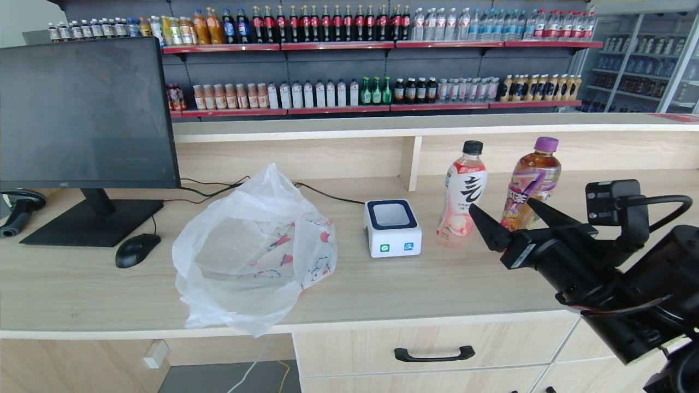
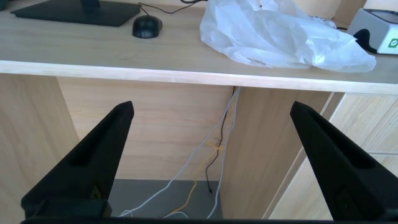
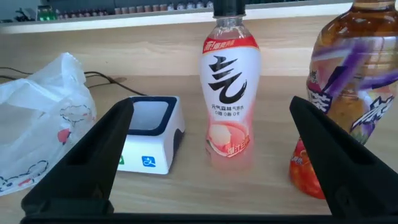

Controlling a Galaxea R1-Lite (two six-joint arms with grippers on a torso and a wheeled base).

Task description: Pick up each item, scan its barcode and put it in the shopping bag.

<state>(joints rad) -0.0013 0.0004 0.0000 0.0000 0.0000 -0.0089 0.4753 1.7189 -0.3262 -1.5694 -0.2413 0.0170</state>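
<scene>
Two bottles stand upright on the wooden counter point(image 1: 382, 289): a pink-and-white one with a black cap point(image 1: 461, 191) point(image 3: 227, 102) and an amber one with a purple cap point(image 1: 531, 183) point(image 3: 348, 99) to its right. A white box scanner point(image 1: 392, 227) point(image 3: 149, 142) sits to their left, and a translucent plastic shopping bag point(image 1: 254, 251) point(image 2: 280, 34) point(image 3: 37, 118) lies further left. My right gripper point(image 1: 516, 218) point(image 3: 211, 155) is open, just in front of the two bottles and holding nothing. My left gripper point(image 2: 211, 155) is open, below the counter's front edge.
A monitor point(image 1: 87, 114) on a stand, a black mouse point(image 1: 136, 249) point(image 2: 147, 26) and a handheld scanner point(image 1: 16, 213) occupy the counter's left end. Cables point(image 2: 214, 162) hang under the counter. A raised ledge point(image 1: 437, 128) and drink shelves stand behind. Drawers with a black handle point(image 1: 434, 355) are below.
</scene>
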